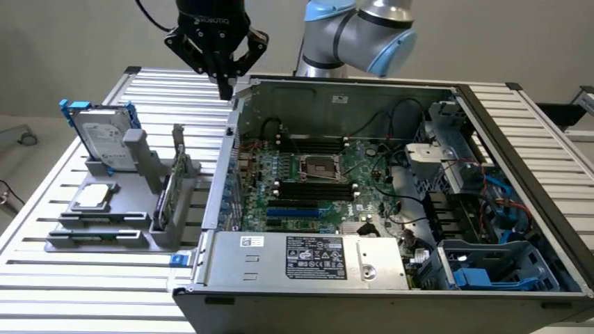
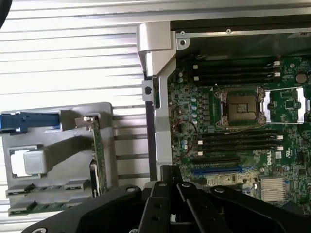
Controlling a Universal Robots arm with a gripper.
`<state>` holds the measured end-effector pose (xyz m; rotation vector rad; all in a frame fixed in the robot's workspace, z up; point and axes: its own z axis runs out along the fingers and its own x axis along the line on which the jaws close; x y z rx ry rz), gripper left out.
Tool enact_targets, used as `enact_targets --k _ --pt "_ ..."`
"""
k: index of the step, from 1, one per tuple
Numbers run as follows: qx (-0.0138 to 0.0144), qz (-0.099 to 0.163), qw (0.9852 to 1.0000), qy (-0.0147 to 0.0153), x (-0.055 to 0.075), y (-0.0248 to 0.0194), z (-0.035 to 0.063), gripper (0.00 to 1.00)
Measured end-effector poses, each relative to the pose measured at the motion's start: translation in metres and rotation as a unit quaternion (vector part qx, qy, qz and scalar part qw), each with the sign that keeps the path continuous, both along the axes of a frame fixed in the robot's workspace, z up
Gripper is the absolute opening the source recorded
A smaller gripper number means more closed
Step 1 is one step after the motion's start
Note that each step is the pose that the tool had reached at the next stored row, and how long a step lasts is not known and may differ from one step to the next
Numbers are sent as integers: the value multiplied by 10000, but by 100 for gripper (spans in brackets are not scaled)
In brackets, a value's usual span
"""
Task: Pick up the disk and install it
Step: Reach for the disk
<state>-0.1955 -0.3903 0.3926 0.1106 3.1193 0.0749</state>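
The disk (image 1: 100,136), a silver-grey drive with a pale label and blue rails, stands upright on edge at the back of a grey holder (image 1: 121,223) on the exterior view's left. From the wrist, the disk (image 2: 29,121) appears as a blue edge. My gripper (image 1: 225,89) hangs above the far-left corner of the open computer case (image 1: 307,264), to the right of the disk and well apart from it. Its fingers meet at the tips, shut on nothing. In the wrist view the gripper (image 2: 167,171) sits over the case wall.
A small square silver chip (image 1: 96,197) lies on the holder, and a green card (image 1: 165,202) stands in a slot beside it. Inside the case are the motherboard (image 1: 316,181), cables and a blue drive carrier (image 1: 483,275) at the front right. A slatted metal table (image 1: 55,278) carries everything.
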Motion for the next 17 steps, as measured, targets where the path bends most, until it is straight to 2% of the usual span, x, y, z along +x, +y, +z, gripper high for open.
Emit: enact_targets --k 17 --pt "0 0 10000 1 -775 245 -6 11"
